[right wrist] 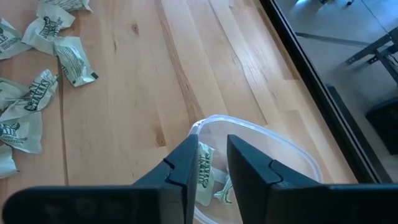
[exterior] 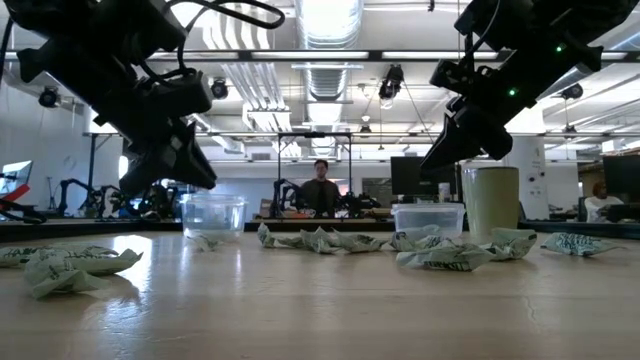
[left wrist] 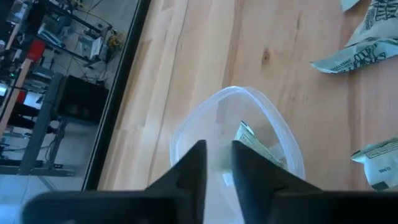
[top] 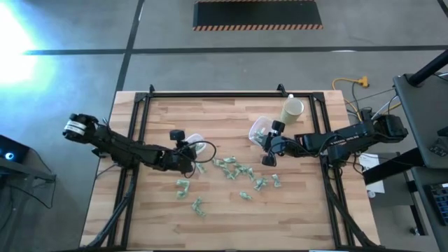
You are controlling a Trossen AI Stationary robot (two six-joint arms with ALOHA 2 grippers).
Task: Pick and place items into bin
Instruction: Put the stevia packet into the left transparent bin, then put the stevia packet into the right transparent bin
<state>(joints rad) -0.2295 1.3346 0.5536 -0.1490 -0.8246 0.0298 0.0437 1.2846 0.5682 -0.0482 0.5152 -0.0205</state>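
Note:
Several small pale green and white candy pieces lie loose on the wooden table's middle. My left gripper hangs over a clear plastic tub that has a piece lying in it. Its fingers are nearly together with nothing between them. My right gripper hangs over a second clear tub and is slightly open and empty. In the low view both grippers are above the tubs' rims. My left gripper holds nothing between its two fingers, which point down over the tub's inside. It is clear of the table. My right gripper holds nothing between its two fingers, coming from above over the tub's opening. A green-printed piece lies in the tub beyond the fingers.
A tall cream cup stands behind the right tub at the far right. Black frame rails run along the table's far, left and right edges. A person stands far behind the table. Bare wood lies along the near edge.

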